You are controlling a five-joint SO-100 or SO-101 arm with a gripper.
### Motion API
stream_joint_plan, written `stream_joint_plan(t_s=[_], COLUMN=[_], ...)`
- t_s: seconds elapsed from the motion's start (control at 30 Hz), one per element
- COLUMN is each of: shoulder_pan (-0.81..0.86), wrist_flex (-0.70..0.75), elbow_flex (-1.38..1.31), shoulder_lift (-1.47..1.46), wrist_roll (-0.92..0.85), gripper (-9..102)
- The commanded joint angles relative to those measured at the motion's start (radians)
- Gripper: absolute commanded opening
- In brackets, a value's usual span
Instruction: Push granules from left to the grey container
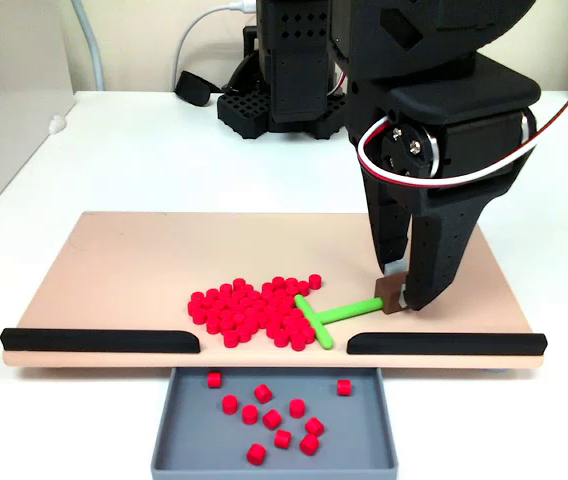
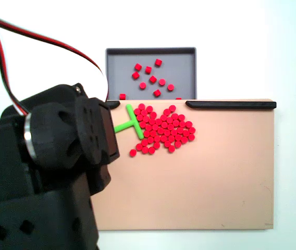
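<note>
A heap of red granules lies on the tan board, just behind the gap between its black strips. Several more granules rest inside the grey container, which sits below that gap. A green T-shaped tool lies flat, its crossbar touching the heap's right edge. My gripper is shut on the brown block at the tool's stem end. From the opposite side, the heap lies right of the tool, with the container beyond; my arm hides the fingertips there.
Black strips line the board's front edge on either side of the gap. The arm's base and cables stand behind the board. Bare board stretches behind the heap.
</note>
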Motion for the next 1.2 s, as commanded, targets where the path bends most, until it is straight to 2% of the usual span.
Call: stream_joint_plan(t_s=[0.0,0.37,0.93,1.17], shoulder_pan=[0.009,0.018,0.066,0.077], wrist_flex=[-0.006,-0.006,-0.011,-0.094], elbow_flex=[-0.002,-0.002,-0.017,-0.017], shoulder_lift=[0.049,0.055,0.054,0.089], wrist_roll=[-0.058,-0.264,-0.442,-0.479], gripper=[0,0,0,0])
